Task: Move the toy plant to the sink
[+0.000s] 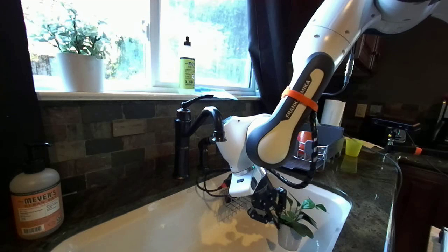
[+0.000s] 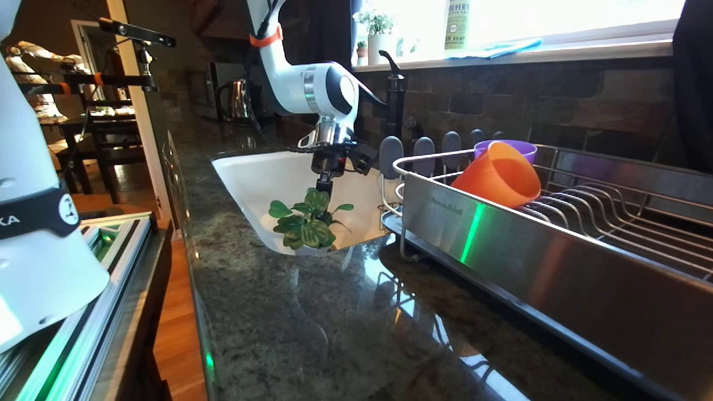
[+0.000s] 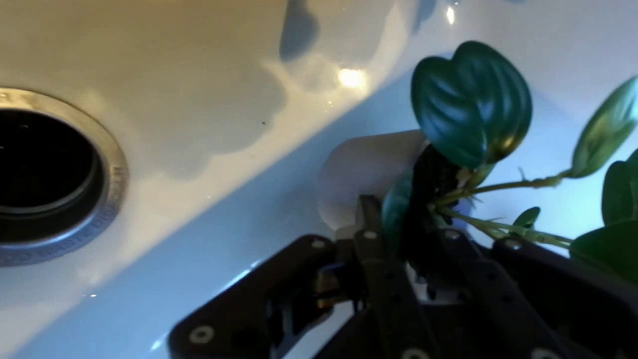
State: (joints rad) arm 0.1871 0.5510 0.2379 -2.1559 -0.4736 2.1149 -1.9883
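toy plant [image 2: 306, 229] | inside sink [image 1: 157, 221] | jaws closed on pot [image 1: 289, 239]

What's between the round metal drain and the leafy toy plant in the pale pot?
The wrist view shows no object between the drain and the toy plant, only the partly shadowed floor of the glossy white sink.

The toy plant [image 1: 301, 229] has striped green leaves [image 2: 315, 232]; the sink [image 1: 168, 224] is white.
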